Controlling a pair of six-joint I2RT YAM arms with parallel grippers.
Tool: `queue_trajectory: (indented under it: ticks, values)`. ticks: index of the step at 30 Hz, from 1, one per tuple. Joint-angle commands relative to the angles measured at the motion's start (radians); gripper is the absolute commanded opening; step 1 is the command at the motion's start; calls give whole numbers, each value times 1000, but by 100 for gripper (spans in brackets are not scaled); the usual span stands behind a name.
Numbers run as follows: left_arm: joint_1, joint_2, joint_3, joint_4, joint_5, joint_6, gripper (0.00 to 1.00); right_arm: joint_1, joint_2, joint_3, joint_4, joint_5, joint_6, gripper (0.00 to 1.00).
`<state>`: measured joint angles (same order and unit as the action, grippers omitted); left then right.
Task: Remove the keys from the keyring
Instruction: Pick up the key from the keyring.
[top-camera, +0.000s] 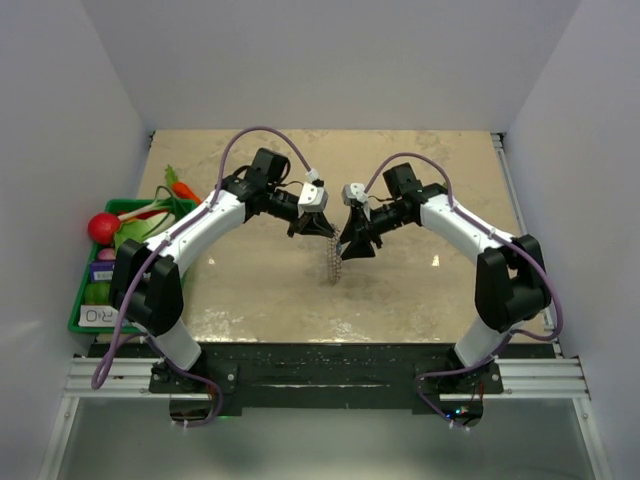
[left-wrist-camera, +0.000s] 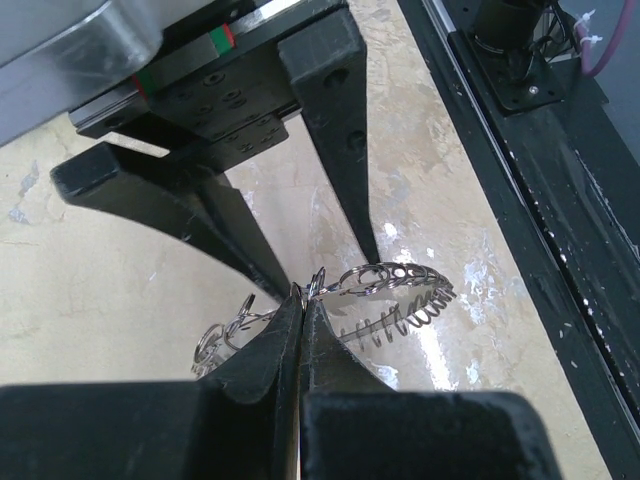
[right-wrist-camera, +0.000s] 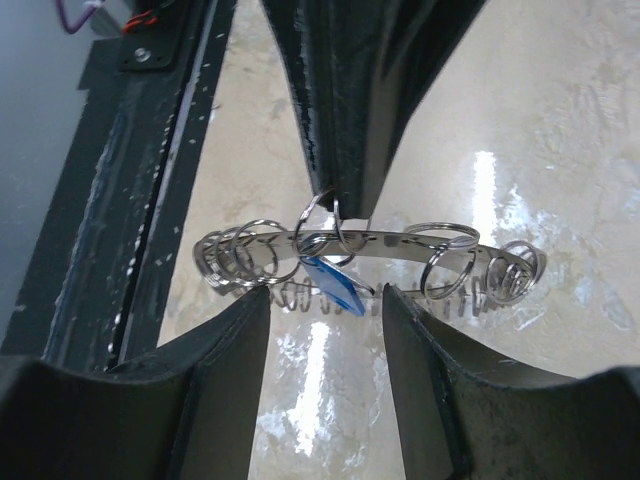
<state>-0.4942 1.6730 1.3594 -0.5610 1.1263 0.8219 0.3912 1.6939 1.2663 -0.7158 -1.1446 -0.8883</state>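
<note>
**Tool state.** The left gripper (left-wrist-camera: 303, 298) was closed tight, its jaws pinched on the keyring (right-wrist-camera: 400, 243) at one of the small split rings threaded on the band. The right gripper (right-wrist-camera: 325, 298) held nothing; its jaws stood apart with a clear gap between them.

**Position of the workpiece.** The keyring hung from the left gripper's pinch between the two arms, above the middle of the table (top-camera: 250, 290). It appeared to be lifted off the surface, though contact at its lowest point could not be ruled out. The blue-headed key (right-wrist-camera: 333, 284) hung from a small ring just below that pinch point, on the underside of the band.

**Governing relation.** In the right wrist view, the key lay directly ahead of the open right jaws and roughly centred in their gap, just beyond the fingertips. The band's long axis ran crosswise to that gap, from side to side, while the key's blade slanted down and away from the band. The left gripper approached from the opposite side, tip to tip with the right.

**Assessment.** The left arm served as the anchor and the right arm was the free tool, so a short straight advance and closure would probably be enough to seize the key. The main risk was catching the band or a neighbouring ring instead.
</note>
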Motion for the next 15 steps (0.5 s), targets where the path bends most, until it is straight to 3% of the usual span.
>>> queue_trajectory:
  ticks: [1,9,15]
  values:
    - [-6,-42,-2,52,52,-13,0,12,-97,-97,292,37,213,54]
    - [-6,-39,-2,56,58,-23,0,17,-60,-35,156,-24,121,54]
    - [-4,-47,-11,70,52,-32,0,17,-53,-19,108,-32,81,40]
